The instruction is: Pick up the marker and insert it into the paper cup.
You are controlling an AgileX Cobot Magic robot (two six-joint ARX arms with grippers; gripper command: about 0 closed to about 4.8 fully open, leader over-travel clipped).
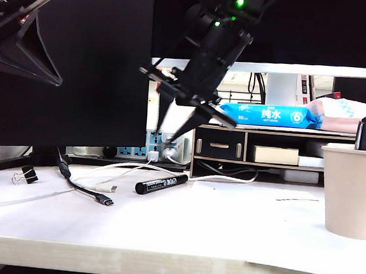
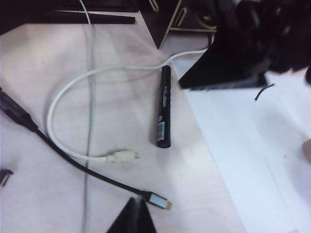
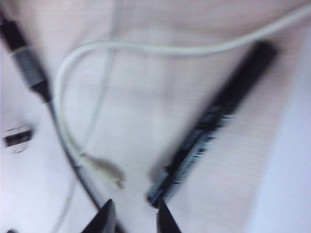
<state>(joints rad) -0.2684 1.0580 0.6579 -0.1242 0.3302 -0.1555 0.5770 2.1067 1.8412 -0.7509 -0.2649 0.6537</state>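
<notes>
From my seat the right wrist view is smeared with motion blur: the marker (image 3: 214, 121) is a dark streak with its lettering unreadable, and the white cable (image 3: 160, 47) looping past it has soft edges. Only the tips of the right gripper (image 3: 132, 217) show, cut by the frame edge, with a gap between them. In the left wrist view the left gripper (image 2: 132, 216) is a dark wedge clipped at the border, so I cannot tell how its jaws stand. In the exterior view the paper cup (image 1: 353, 192), well apart from the marker, runs off the edge, and the dark items (image 1: 364, 133) standing in it are too small to identify.
</notes>
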